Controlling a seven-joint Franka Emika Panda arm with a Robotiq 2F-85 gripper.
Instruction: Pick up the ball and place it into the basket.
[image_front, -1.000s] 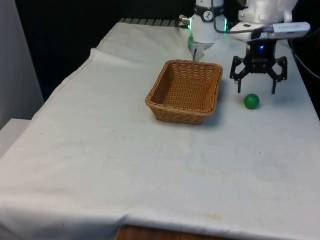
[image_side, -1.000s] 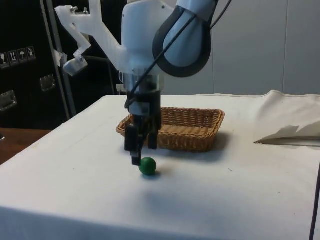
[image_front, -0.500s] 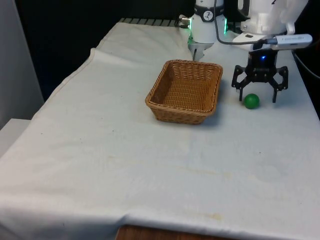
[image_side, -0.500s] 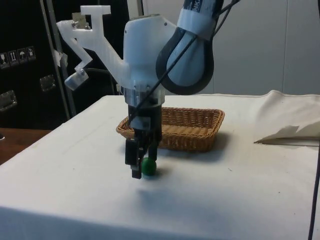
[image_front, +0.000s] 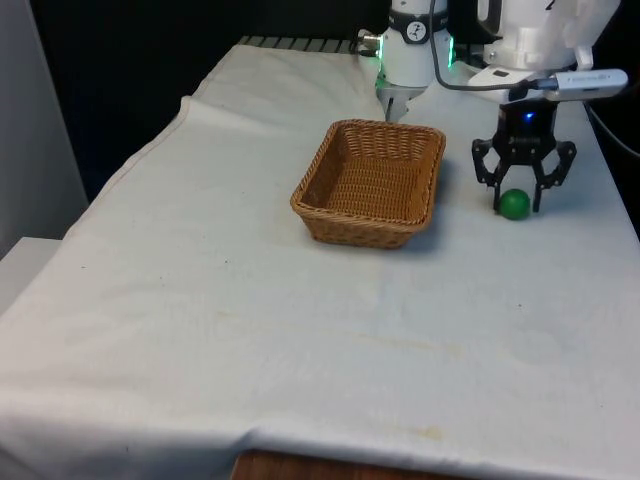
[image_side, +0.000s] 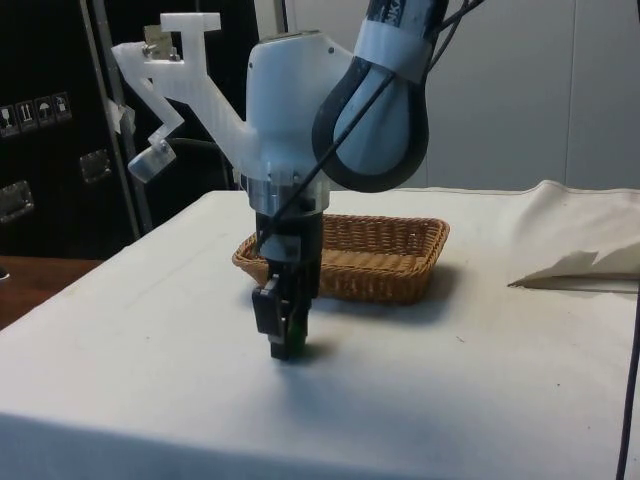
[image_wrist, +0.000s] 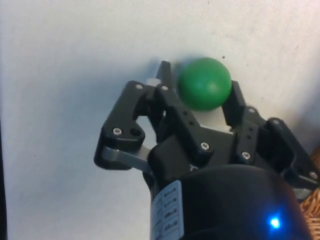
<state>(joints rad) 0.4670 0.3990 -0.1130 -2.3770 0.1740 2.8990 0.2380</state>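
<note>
Cloth (image_front: 200, 300) lay over the whole counter, white and soft, with faint creases and a rolled hem along the edge at the front view's left; in the side view it bunched into a loose fold (image_side: 575, 255) at the far end.

Next in size came the white arm (image_side: 330, 110), smooth and rounded at its joints, reaching straight down to the counter from above.

The basket (image_front: 370, 182) stood near the middle of the counter, a shallow rectangular tray of tan wicker with rounded corners, a tight ribbed weave and walls that flared outward to a thicker braided rim. In the side view (image_side: 370, 255) it sat just behind the arm's lower end.

The gripper (image_front: 516, 201) was black and angular, built of bolted linkage plates, and stood upright just beside the basket, on the front view's right, with its tips down at the cloth. In the side view (image_side: 287, 345) it was seen edge-on. Its two fingers (image_wrist: 167, 97) were closing on the ball from opposite sides.

The ball (image_front: 514, 204) was a small, smooth, matte green sphere (image_wrist: 205, 83), resting on the cloth between the fingertips, outside the basket and close to its long side.
</note>
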